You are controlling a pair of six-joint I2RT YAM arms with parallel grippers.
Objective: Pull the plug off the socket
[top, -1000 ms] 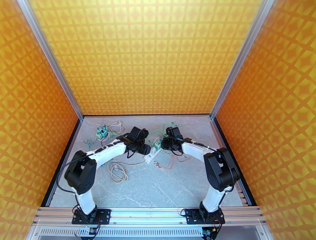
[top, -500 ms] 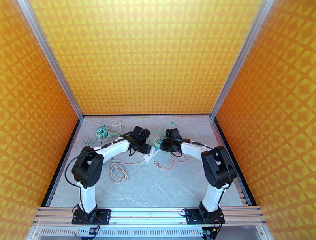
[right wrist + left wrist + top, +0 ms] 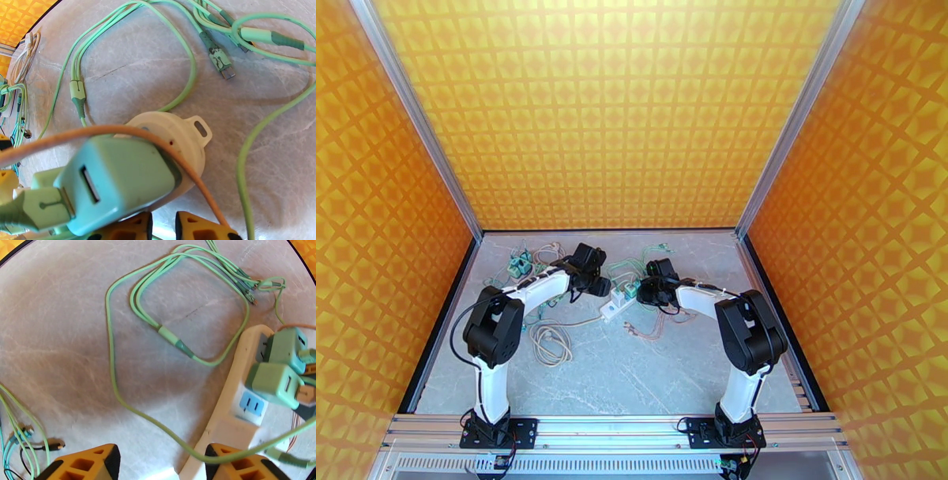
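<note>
As the left arm is drawing its elbow inward and carrying the left gripper [image 3: 604, 287] back and to the left of its place a second earlier, the white power strip [image 3: 614, 306] is lying slightly farther back between the two arms. The right arm is holding almost the same pose. Seen from the left wrist, that gripper's fingers [image 3: 85, 463] are standing wide apart and gripping nothing, with the strip's near end lying just beside one fingertip. Two mint-green plugs [image 3: 275, 383] are sitting side by side in the strip, next to a free blue socket [image 3: 251, 404]. The right gripper [image 3: 162, 228] is hovering at the strip's rounded end with its fingers nearly together. Whether they are pinching anything cannot be told. A tan cable [image 3: 193, 169] is arching over the nearer plug. Green cables [image 3: 112, 358] are looping across the grey marbled counter [image 3: 656, 371], which is sitting between orange patterned walls [image 3: 608, 110] edged by aluminium posts [image 3: 415, 126].
</note>
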